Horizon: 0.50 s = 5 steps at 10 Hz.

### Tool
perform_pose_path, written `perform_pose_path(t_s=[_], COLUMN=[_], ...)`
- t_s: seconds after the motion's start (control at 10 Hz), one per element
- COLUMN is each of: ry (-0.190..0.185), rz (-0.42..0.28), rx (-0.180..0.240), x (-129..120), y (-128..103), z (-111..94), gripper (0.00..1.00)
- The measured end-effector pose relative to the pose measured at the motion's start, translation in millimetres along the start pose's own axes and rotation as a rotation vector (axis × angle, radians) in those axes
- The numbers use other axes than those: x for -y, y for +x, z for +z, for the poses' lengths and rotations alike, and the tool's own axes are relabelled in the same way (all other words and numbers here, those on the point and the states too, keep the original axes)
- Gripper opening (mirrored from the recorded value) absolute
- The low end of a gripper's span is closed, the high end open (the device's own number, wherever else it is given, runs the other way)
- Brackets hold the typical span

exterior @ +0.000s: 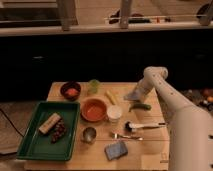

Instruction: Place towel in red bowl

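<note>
The red bowl (94, 109) sits empty at the table's middle. My gripper (135, 95) is low over the table's back right part, right of the bowl and just behind a green pepper (140, 106). A pale whitish shape at the gripper's tip looks like the towel (131, 96); I cannot tell it apart from the gripper or say whether it is held. The white arm (167, 97) reaches in from the right.
A green tray (30, 147) with a brown block and grapes lies front left. Near the bowl are a dark bowl (70, 90), a green cup (93, 86), a yellow banana (110, 97), a white cup (114, 113) and a metal cup (89, 134). Utensils (142, 126) and a blue-grey pad (116, 149) lie in front.
</note>
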State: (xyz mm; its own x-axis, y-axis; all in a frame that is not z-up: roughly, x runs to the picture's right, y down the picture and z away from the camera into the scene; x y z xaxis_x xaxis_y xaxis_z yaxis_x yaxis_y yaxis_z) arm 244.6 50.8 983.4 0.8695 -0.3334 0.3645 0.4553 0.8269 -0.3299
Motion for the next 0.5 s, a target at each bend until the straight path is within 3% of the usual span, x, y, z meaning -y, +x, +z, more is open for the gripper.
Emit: perform_pose_path(t_s=[0.3, 0.5], ry=[0.001, -0.012], rz=[0.007, 0.035], rx=[0.012, 0.032], x=[3.1, -1.1], y=[-2.0, 3.8], z=[1.0, 2.4], gripper=[0.06, 0.0])
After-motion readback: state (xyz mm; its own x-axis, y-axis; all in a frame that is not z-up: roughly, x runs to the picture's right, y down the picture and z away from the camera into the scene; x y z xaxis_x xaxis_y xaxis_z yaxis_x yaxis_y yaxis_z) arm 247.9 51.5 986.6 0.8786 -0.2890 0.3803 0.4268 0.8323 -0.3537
